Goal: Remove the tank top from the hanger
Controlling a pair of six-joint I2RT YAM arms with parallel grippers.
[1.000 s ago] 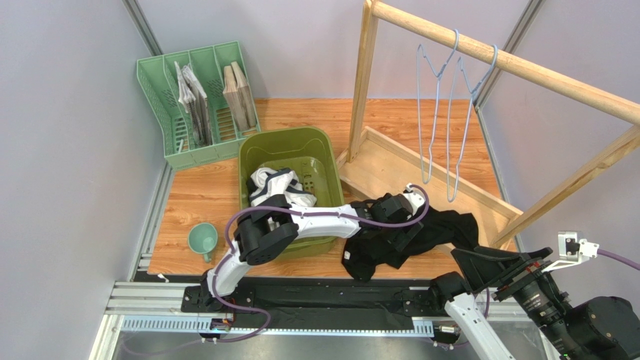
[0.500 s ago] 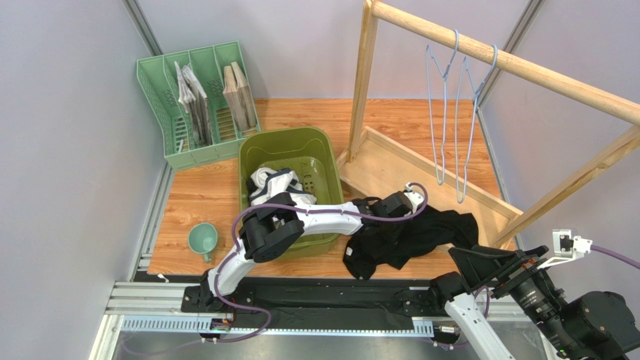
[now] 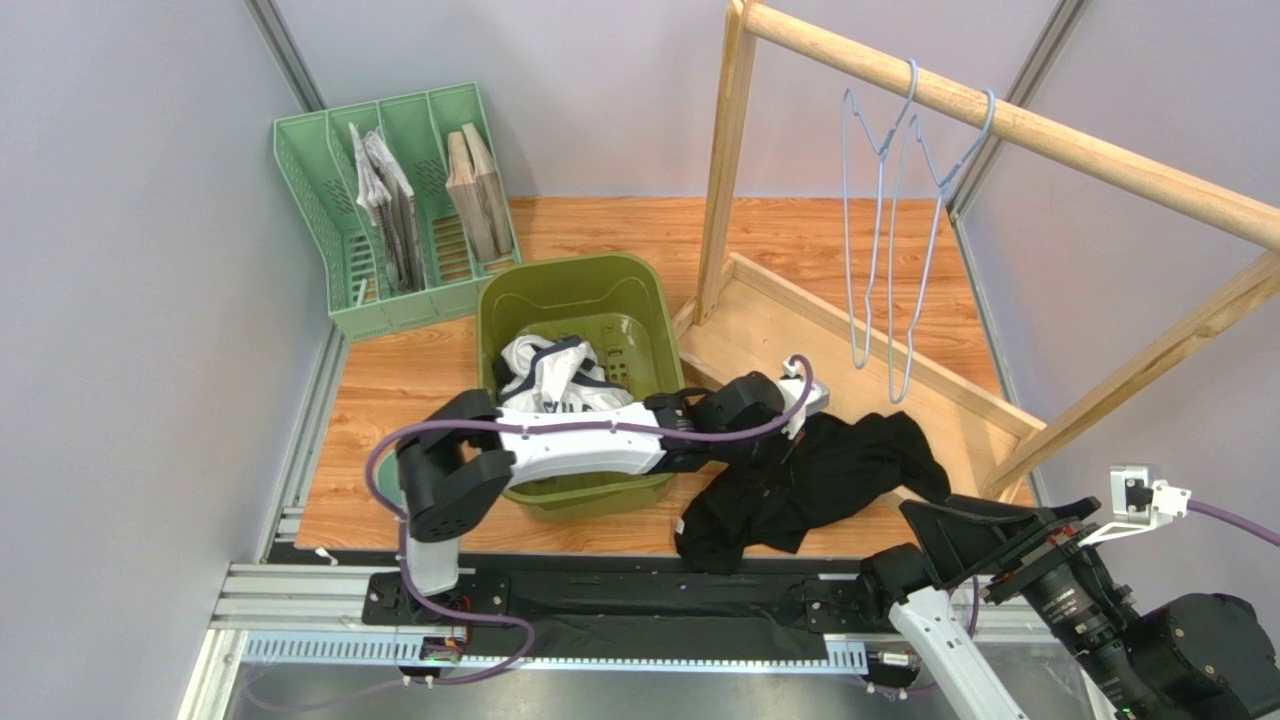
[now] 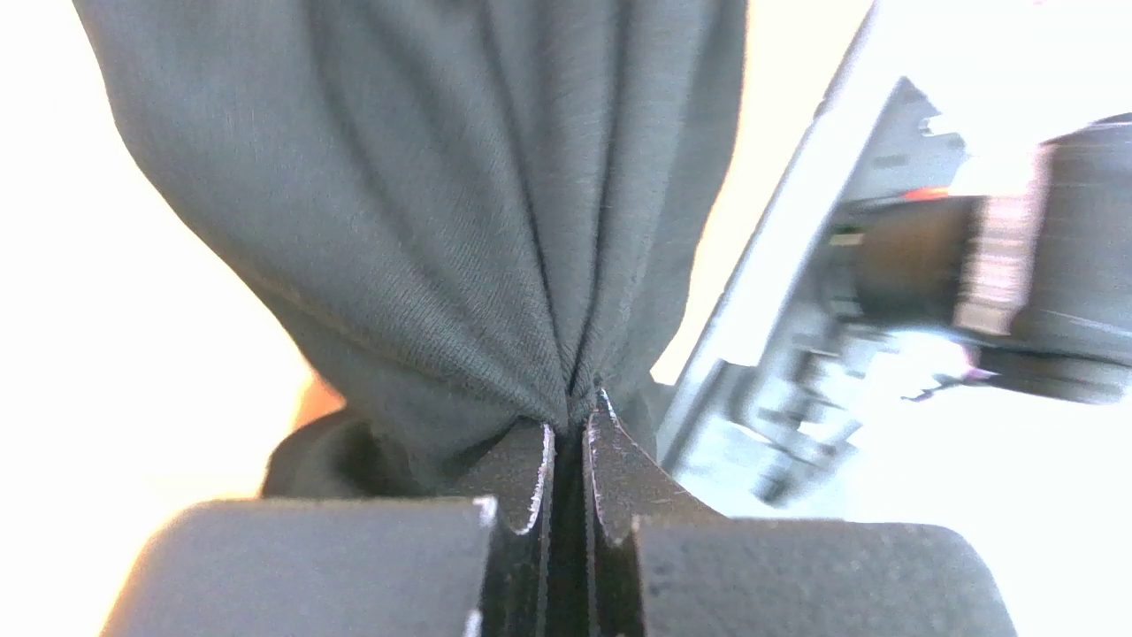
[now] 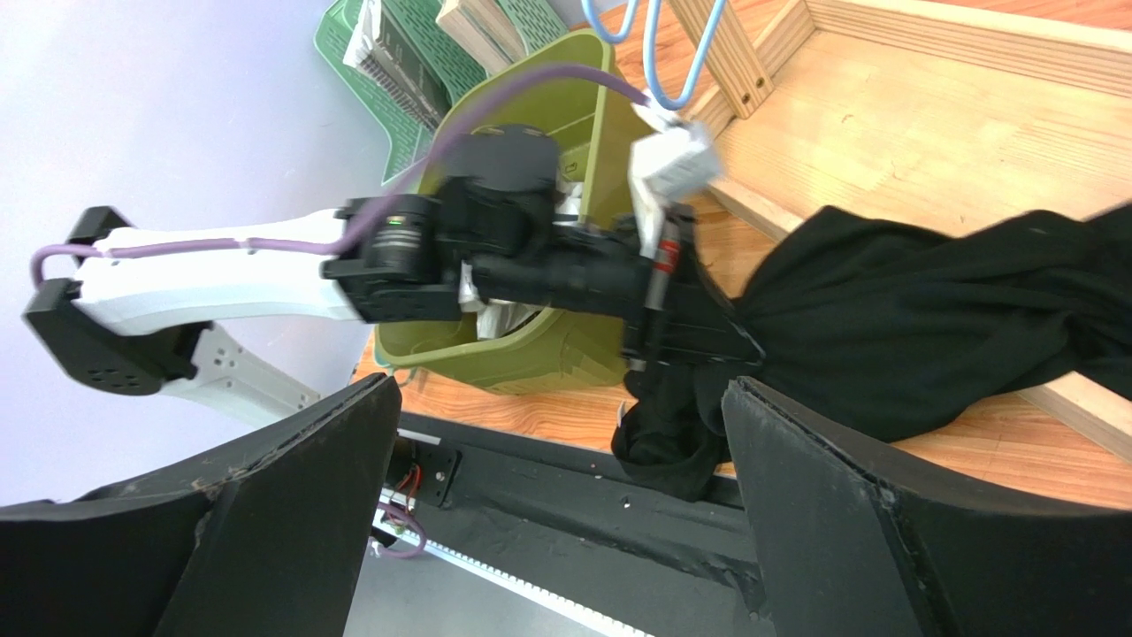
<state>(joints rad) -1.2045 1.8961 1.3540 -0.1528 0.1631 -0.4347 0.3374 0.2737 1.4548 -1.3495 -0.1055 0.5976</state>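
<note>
- Tank top point(image 3: 842, 473): black, crumpled on the worktop point(image 3: 406, 390) just right of the green bin point(image 3: 571, 266), one end lying over the wooden rack's base point(image 3: 781, 338).
- Left fingers point(image 4: 532, 467): pressed together, pinching a gathered fold of the tank top.
- Right fingers point(image 5: 306, 504): spread wide, holding nothing, at the near right corner.
- Two wire hangers point(image 3: 887, 225): light blue, hooked on the rack's top rail, well apart from the tank top.

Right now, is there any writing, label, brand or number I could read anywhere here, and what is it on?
No text can be read anywhere.
The papers in the green rack may carry print, but it is too small and blurred to read.
The black tank top and the green basket show no lettering.
</note>
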